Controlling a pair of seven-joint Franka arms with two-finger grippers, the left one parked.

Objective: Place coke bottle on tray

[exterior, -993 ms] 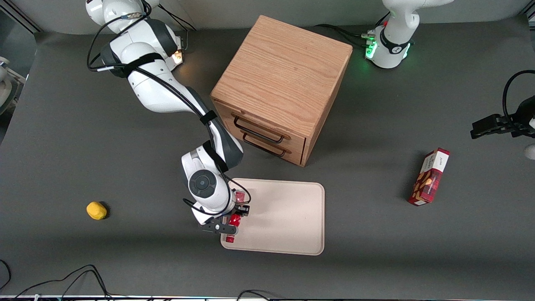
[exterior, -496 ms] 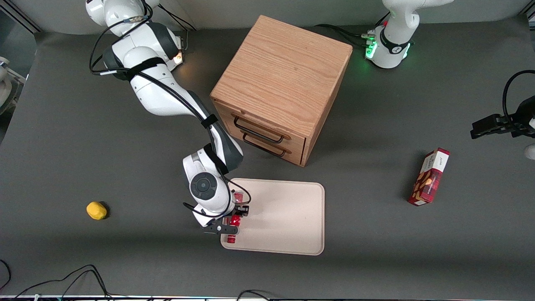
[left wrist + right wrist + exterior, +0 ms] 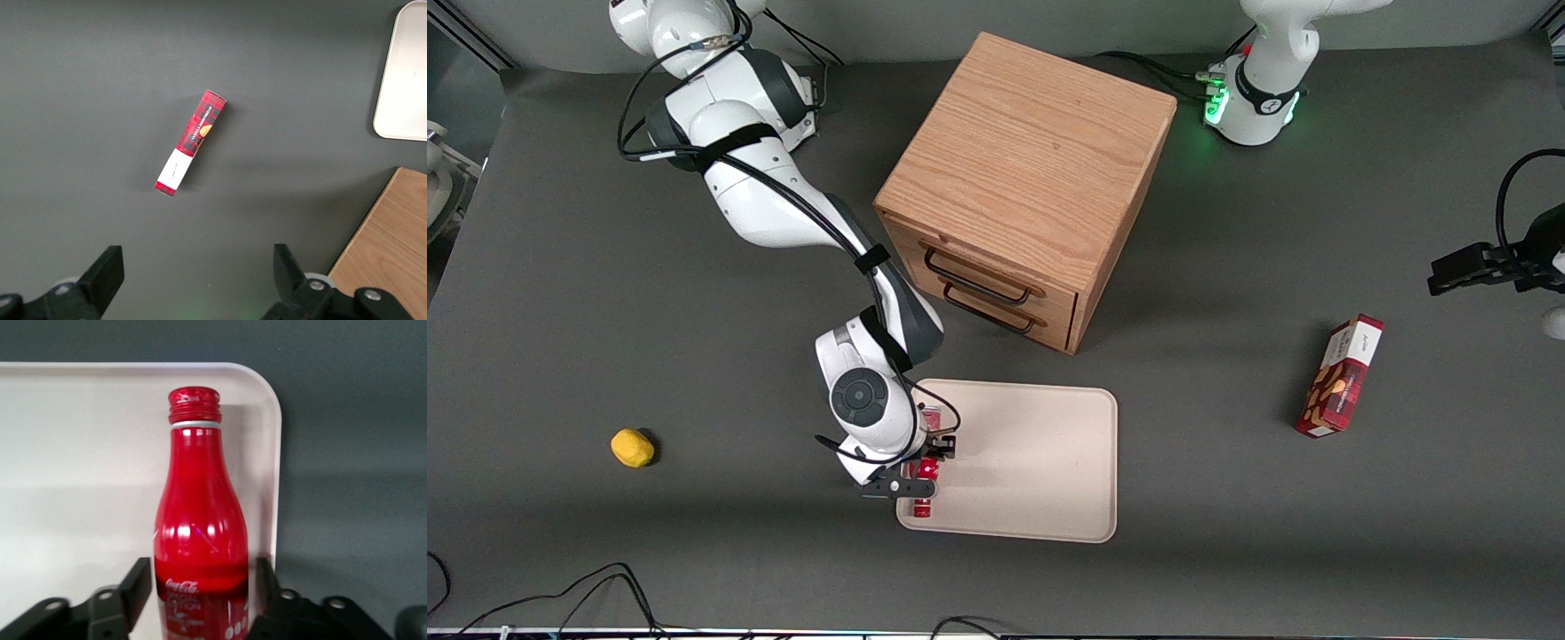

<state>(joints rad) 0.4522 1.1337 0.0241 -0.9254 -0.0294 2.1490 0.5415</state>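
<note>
The coke bottle [image 3: 919, 508] is slim and red with a red cap. It lies flat on the beige tray [image 3: 1032, 462], along the tray's rim at the working arm's end. In the right wrist view the bottle [image 3: 200, 513] lies close beside the rounded corner of the tray [image 3: 80, 453], its cap pointing away from the gripper. My gripper [image 3: 925, 467] is low over the bottle. Its black fingers [image 3: 137, 583] stand on either side of the bottle's body with a narrow gap at each side, so the gripper [image 3: 200, 580] is open.
A wooden two-drawer cabinet [image 3: 1023, 178] stands farther from the front camera than the tray. A red snack box [image 3: 1341, 376] lies toward the parked arm's end and shows in the left wrist view [image 3: 191, 142]. A small yellow object [image 3: 632, 447] lies toward the working arm's end.
The arm's upper links have shifted slightly. The gripper and the bottle stay at the same spot on the tray.
</note>
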